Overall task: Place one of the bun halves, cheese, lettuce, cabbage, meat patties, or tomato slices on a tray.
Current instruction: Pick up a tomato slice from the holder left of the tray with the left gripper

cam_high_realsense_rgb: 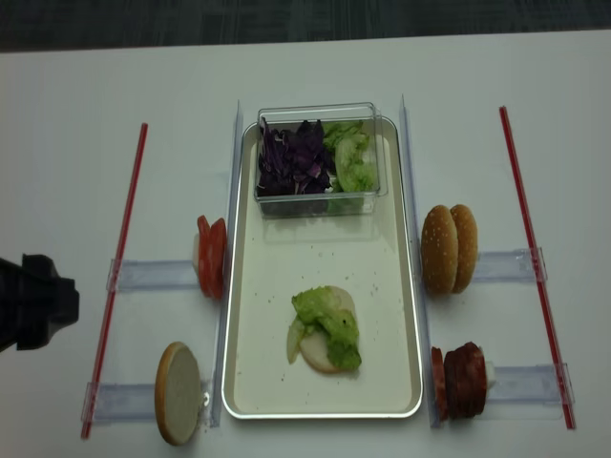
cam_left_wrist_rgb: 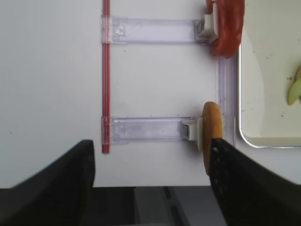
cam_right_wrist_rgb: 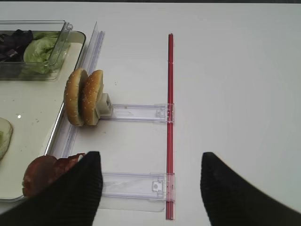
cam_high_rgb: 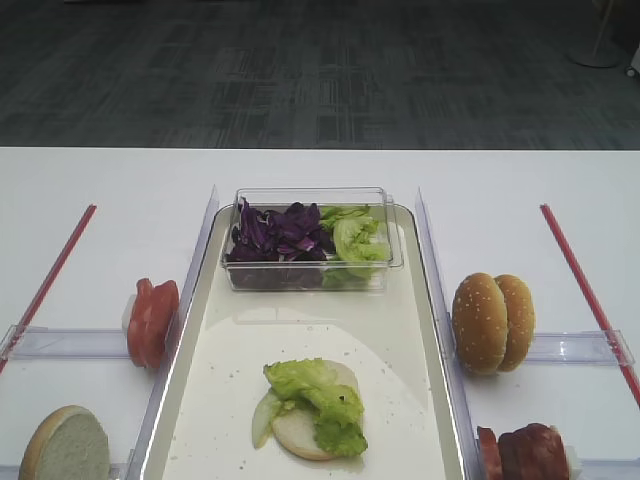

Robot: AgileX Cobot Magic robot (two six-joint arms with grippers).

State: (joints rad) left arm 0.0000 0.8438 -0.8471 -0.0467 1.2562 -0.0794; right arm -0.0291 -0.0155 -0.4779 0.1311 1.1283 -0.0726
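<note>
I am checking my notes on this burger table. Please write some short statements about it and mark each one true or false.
1. A bun half topped with lettuce lies on the tray. True.
2. The clear tub holds tomato slices. False: it holds purple cabbage and green leaves.
3. The tomato slices stand on edge left of the tray. True.
4. The meat patties lie on the tray. False: they stand outside it, at its right near corner.
5. The left gripper holds a bun. False: its fingers are open and empty.
</note>
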